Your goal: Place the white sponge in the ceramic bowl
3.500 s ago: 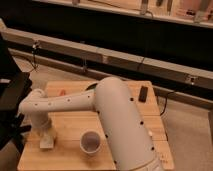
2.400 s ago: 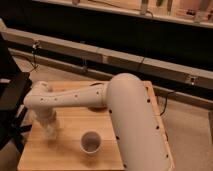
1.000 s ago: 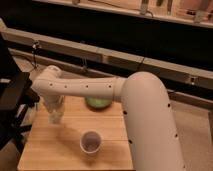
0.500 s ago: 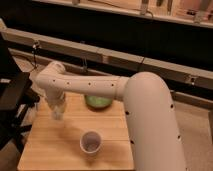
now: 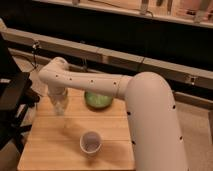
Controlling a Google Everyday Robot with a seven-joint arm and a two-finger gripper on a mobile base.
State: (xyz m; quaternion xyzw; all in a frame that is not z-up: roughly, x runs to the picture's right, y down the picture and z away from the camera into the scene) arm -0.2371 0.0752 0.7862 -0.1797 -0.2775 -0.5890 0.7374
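The end effector (image 5: 58, 100) hangs over the counter's (image 5: 50, 150) far-left part, jaws closed, apparently pinching the white sponge (image 5: 61, 109) at its tip. The ceramic bowl (image 5: 98, 105) sits near, to the camera's right, at similar depth.

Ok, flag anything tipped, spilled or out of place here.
Nothing stands out. The white cup stands upright near the front, the ceramic bowl sits level at the back, and the gripper hangs shut over the left of the table.
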